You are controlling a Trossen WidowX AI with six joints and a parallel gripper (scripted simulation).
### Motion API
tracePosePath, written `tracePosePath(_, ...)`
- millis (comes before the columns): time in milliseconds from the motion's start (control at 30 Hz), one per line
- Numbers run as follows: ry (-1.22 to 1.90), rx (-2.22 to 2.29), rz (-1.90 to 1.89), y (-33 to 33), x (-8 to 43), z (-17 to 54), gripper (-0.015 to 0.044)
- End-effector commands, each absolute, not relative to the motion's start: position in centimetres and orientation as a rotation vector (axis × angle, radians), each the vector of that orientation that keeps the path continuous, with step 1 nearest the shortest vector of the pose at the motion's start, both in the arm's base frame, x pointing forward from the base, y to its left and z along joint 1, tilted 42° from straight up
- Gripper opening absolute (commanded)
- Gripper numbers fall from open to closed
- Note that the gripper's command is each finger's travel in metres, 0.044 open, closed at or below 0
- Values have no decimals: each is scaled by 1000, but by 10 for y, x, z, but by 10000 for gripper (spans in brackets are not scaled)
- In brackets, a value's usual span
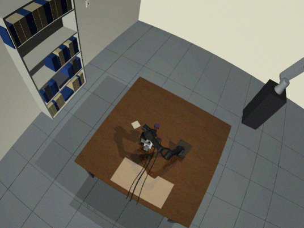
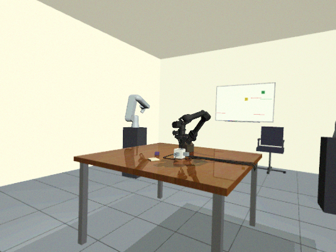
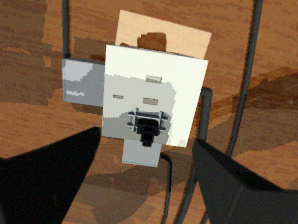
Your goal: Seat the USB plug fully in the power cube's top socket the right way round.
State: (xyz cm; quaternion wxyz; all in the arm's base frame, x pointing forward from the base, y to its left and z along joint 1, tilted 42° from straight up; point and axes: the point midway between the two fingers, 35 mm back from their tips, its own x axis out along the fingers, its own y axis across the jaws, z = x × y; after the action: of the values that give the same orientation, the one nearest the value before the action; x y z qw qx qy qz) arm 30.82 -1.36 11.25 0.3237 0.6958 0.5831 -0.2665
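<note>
In the top view, the black robot arm (image 1: 167,153) (image 2: 200,125) reaches over the white square power cube (image 1: 147,144) (image 2: 180,153) (image 3: 187,100) and covers part of it. Only this view shows the tall white bookshelf (image 1: 29,82) and the large pale rectangular mat (image 1: 123,171), which lies on the brown wooden tabletop (image 1: 184,113) (image 2: 125,163) (image 3: 25,122). A small purple block (image 1: 157,126) (image 2: 157,153) and a flat cream square (image 1: 135,125) (image 2: 153,159) are near the arm.

The exterior view alone gives the whiteboard (image 2: 232,106) and the dark chair (image 2: 272,136). Here the black gripper (image 2: 182,147) (image 3: 147,138) points down, just above the cube. The plug is too small to tell here.

The wrist view shows what the others hide: the black USB plug (image 3: 147,125) is at the socket on the cube's top, between thin silvery bars. Its long axis seems to rise from this top face, towards the camera; its narrow black end shows towards the lower picture edge. Which way round it sits, I cannot tell. The gripper's fingers are apart, one on each side, holding nothing. Grey blocks (image 3: 82,82) (image 3: 141,152) stick out from two sides of the cube.
</note>
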Motion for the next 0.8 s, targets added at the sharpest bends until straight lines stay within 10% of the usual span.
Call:
tracePosePath(0,1529,1826,-698,-14,308,113,230)
tracePosePath(267,1529,1826,-698,-14,308,113,20)
tracePosePath(767,1529,1826,-698,-14,308,113,0)
